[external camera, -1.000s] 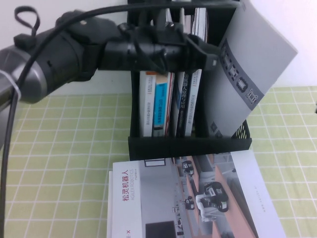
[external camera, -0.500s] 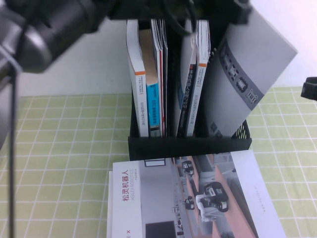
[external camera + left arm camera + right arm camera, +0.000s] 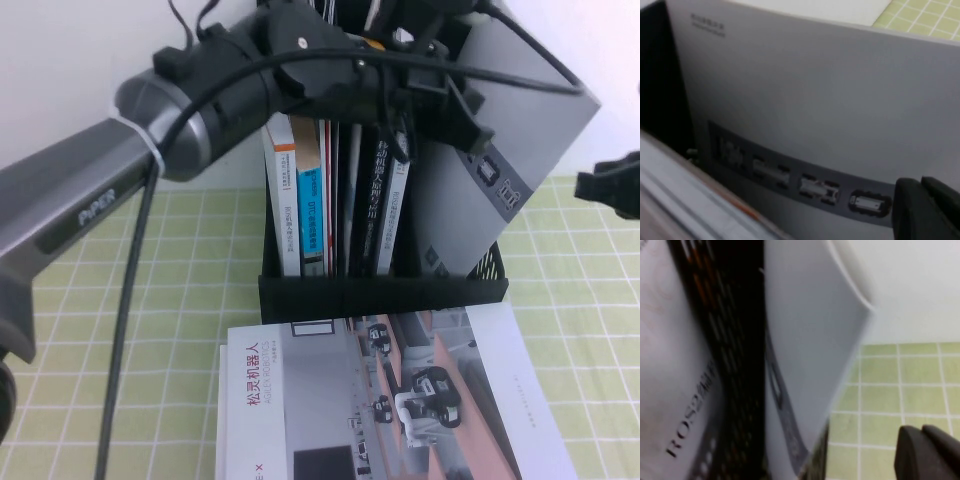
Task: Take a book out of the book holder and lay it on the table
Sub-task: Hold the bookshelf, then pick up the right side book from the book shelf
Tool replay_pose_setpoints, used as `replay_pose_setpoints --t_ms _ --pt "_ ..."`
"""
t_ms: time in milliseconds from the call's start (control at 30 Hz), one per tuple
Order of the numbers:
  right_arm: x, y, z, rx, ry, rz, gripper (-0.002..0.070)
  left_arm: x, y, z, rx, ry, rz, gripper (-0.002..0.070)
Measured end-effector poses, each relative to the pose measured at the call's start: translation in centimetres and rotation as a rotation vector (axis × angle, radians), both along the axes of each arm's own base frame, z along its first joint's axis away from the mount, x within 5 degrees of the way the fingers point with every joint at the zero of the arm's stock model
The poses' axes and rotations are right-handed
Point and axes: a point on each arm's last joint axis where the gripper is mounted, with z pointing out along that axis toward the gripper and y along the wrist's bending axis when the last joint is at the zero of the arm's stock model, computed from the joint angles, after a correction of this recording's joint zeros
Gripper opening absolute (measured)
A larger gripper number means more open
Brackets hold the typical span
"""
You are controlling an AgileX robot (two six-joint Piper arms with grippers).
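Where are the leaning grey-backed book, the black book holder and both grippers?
book point(image 3: 520, 120), high view, grey back cover
book holder point(image 3: 380, 293), high view, front wall
left gripper point(image 3: 455, 105), high view, at book
right gripper point(image 3: 605, 185), high view, right edge

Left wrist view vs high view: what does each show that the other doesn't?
Only the left wrist view: the book's picture strip close up, with a left end effector fingertip beside it.

Only the high view: the second large book flat on the table, the left end effector over the book, and the right end effector at the right edge.

Both: the leaning book's grey back, the upright books and part of the book holder.
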Motion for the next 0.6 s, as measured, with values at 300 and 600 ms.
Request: replay_pose_setpoints --t_ms 300,600 --pt "1.6 5.7 3.3 -0.019 -0.06 0.219 -0.0002 1.4 3.3 0.5 -0.022 0.086 0.099 -0.0003" --pt "0.9 7.0 3.4 -0.054 -0.039 0.303 0.0003 1.4 3.5 0.5 0.001 0.081 0.095 -0.0002"
